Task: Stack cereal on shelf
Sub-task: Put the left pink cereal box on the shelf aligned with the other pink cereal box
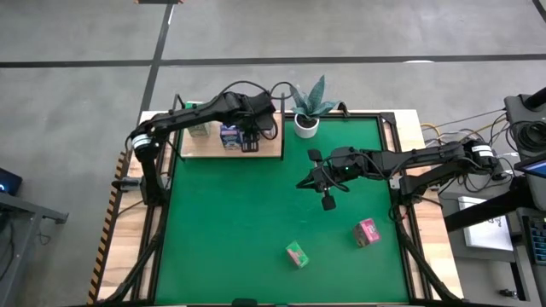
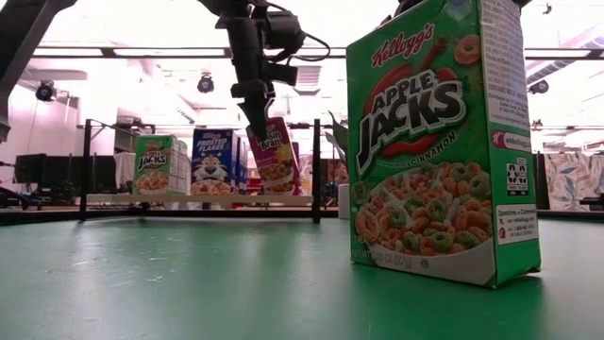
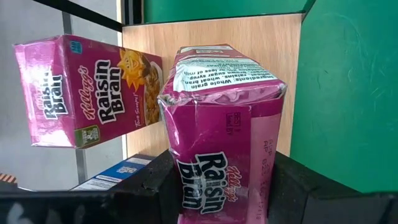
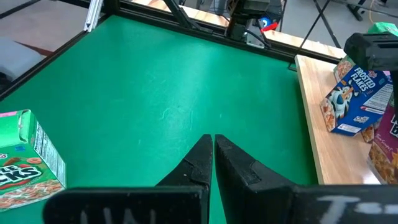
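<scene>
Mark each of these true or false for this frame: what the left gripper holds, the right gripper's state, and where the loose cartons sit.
1. The left gripper holds a pink Raisin Bran carton over the shelf. True.
2. The right gripper is wide open. False: its fingers are shut, holding nothing.
3. A green carton and a pink carton sit on the green table. True.
4. The shelf holds no cartons. False: a Frosted Flakes carton and others stand there.
</scene>
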Action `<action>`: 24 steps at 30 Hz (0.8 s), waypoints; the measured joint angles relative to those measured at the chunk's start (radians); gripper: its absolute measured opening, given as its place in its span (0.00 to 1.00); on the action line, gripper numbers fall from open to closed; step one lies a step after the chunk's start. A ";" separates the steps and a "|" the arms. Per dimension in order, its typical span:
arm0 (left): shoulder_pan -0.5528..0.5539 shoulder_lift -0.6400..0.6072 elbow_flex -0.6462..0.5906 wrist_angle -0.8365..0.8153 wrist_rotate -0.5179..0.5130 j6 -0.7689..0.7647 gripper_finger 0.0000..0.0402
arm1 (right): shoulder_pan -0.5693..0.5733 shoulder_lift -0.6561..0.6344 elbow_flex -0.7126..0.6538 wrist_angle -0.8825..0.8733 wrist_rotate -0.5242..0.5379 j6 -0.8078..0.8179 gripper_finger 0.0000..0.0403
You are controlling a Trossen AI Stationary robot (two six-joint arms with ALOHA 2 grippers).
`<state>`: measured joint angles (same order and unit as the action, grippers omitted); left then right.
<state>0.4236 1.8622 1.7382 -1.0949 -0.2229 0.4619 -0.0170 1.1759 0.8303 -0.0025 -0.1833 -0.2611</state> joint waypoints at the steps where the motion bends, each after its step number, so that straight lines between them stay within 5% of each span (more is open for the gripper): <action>1: 0.000 0.000 0.000 0.003 0.000 -0.002 0.39 | 0.000 0.000 0.000 0.000 0.000 0.000 0.02; 24: -0.001 0.000 0.000 0.041 0.005 0.000 0.53 | 0.000 0.000 0.000 0.000 0.000 0.000 0.02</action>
<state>0.4228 1.8622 1.7382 -1.0537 -0.2180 0.4615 -0.0171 1.1759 0.8302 -0.0025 -0.1829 -0.2615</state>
